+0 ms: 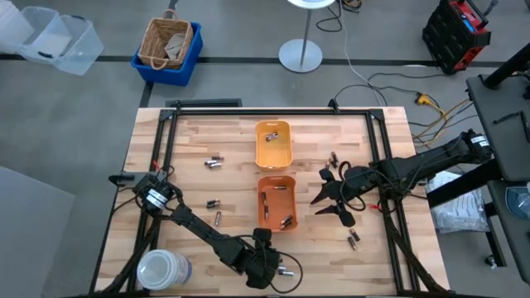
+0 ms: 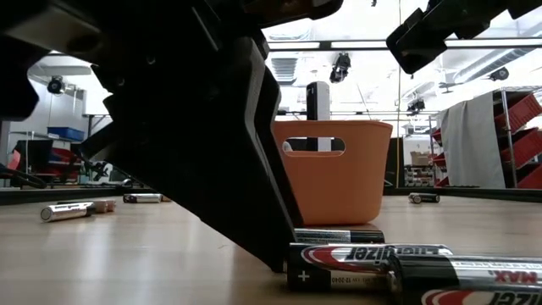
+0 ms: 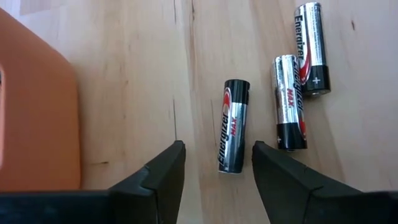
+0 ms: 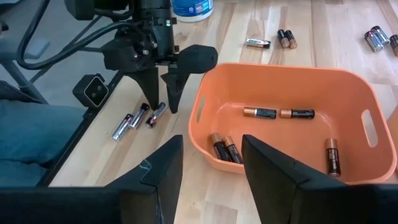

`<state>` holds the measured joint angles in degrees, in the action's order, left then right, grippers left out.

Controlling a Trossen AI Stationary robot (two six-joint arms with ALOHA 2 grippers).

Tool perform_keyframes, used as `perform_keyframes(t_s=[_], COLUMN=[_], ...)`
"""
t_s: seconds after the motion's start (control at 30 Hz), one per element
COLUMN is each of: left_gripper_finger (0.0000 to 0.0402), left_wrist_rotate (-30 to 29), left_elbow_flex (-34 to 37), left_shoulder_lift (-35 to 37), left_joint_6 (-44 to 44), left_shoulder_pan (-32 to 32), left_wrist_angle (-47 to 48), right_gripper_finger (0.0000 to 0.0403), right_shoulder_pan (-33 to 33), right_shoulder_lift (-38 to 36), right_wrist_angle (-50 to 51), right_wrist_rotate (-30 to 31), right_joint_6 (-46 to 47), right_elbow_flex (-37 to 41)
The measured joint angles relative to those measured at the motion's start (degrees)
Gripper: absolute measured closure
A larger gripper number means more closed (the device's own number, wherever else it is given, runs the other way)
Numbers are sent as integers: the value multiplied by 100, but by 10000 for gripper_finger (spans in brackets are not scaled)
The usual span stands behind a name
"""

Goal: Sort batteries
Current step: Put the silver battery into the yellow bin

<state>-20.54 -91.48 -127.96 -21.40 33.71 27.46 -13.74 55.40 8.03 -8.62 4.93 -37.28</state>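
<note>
Batteries lie sorted in the orange tray (image 4: 348, 106), others scattered; left gripper (image 3: 216, 163) open astride one near the table's (image 1: 207, 132) front edge, right gripper (image 4: 210, 160) open, empty

Even, bright overhead light falls on the pale wooden plank counter (image 1: 224, 178) in the high view, leaving only faint, short shadows under the two dark arms. In the low view, glowing ceiling strips and white windows behind backlight the scene, so the left arm's black pincer (image 2: 279, 254) looms as a near-silhouette, soft with closeness. The left wrist view is crisp, with bright glare streaks along the silver-and-black cylindrical batteries (image 3: 292, 99).
</note>
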Motion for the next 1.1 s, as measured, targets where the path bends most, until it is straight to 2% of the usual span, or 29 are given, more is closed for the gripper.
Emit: perform_keyframes(t_s=[0.23, 0.47, 0.8, 1.1], left_gripper_finger=[276, 320, 324, 324], left_wrist_rotate=[53, 84, 84, 84], left_elbow_flex=[-8, -9, -7, -41], left_shoulder_lift=[-5, -15, -3, 17], left_joint_6=[12, -12, -12, -12], left_shoulder_pan=[0, -2, -6, -7], left_wrist_angle=[11, 15, 44, 120], right_gripper_finger=[239, 249, 241, 252], right_shoulder_pan=[0, 0, 0, 0], right_shoulder_lift=[0, 0, 0, 0], right_wrist_angle=[2, 0, 0, 3], right_wrist_rotate=[-2, -7, -4, 136], right_joint_6=[1, 2, 2, 4], right_elbow_flex=[2, 2, 2, 20])
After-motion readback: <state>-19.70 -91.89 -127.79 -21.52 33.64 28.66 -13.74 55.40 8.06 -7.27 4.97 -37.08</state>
